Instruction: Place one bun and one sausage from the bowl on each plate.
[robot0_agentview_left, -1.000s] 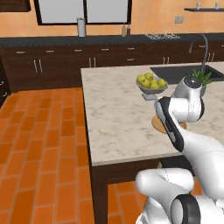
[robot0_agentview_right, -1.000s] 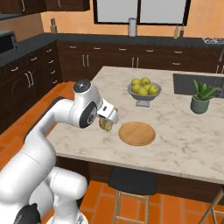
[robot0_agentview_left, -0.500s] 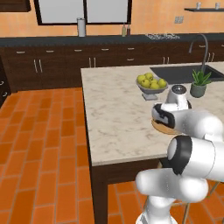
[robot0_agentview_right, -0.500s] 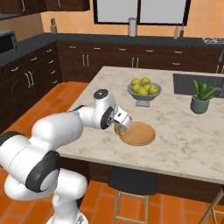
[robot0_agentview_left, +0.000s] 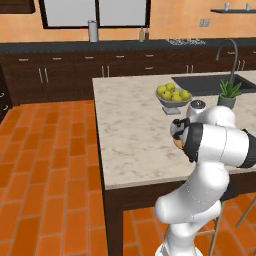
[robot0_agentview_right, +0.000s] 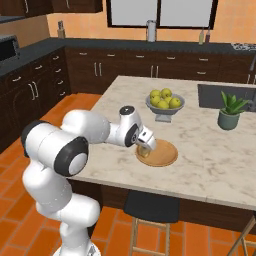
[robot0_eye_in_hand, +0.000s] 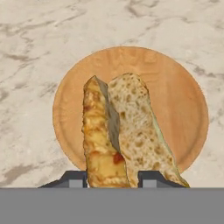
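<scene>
A split golden-brown bun (robot0_eye_in_hand: 118, 131) sits upright between my finger tips, so my gripper (robot0_eye_in_hand: 113, 178) is shut on it. Right below it lies the tan wooden plate (robot0_eye_in_hand: 175, 109), bare on the marble island. In the right base view my gripper (robot0_agentview_right: 146, 148) hangs low over the left rim of that plate (robot0_agentview_right: 166, 155), with the bun (robot0_agentview_right: 143, 154) just under the hand. My own forearm covers most of the plate (robot0_agentview_left: 176, 143) in the left base view. The dark-grey bowl and the white plate are out of view.
A grey pedestal bowl of yellow-green fruit (robot0_agentview_right: 165, 102) stands behind the plate. A potted plant (robot0_agentview_right: 230, 112) and the sink (robot0_agentview_right: 225, 95) lie to the right. A stool (robot0_agentview_right: 150, 205) sits under the island's near edge.
The arm has swung right with the bun, from the counter left of the wooden plate to over the plate's left rim. The plate and fruit bowl have not moved.
</scene>
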